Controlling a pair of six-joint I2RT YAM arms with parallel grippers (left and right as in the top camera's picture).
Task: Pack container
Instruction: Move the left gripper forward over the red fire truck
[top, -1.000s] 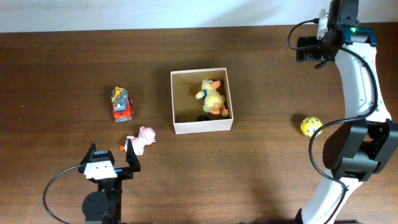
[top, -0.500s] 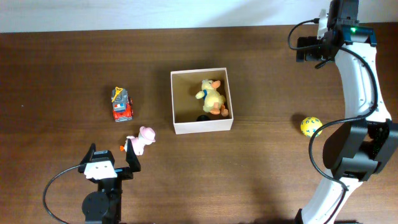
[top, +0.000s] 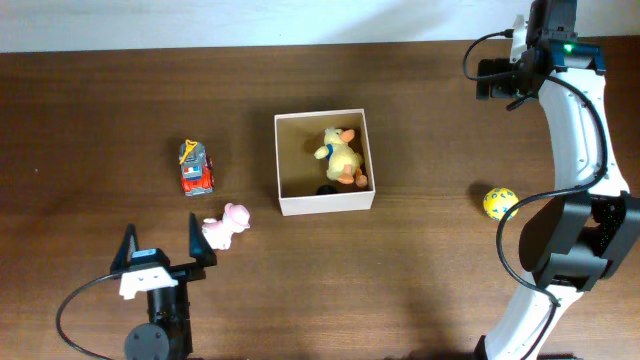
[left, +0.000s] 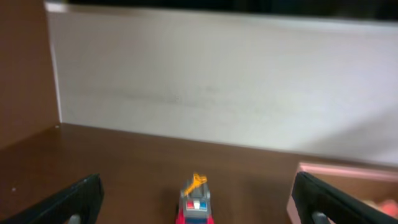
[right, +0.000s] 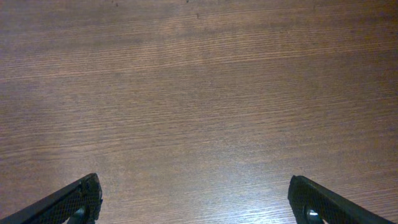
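Backed off leftward, the left pincer (top: 163, 245) gapes wide and empty. Just ahead to its right lies a small pink plush toy (top: 227, 222), with the square cream-walled cardboard container (top: 325, 205) beyond. The right pincer (right: 194, 202), also wide and empty, is well apart.

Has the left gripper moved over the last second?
Yes: the left gripper has slid leftward in the overhead view, away from the small pink plush toy.

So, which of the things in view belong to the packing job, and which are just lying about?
Job: container; yellow duck inside it; red toy truck, pink plush and yellow ball, likely still to pack.
Just there: pale back wall.
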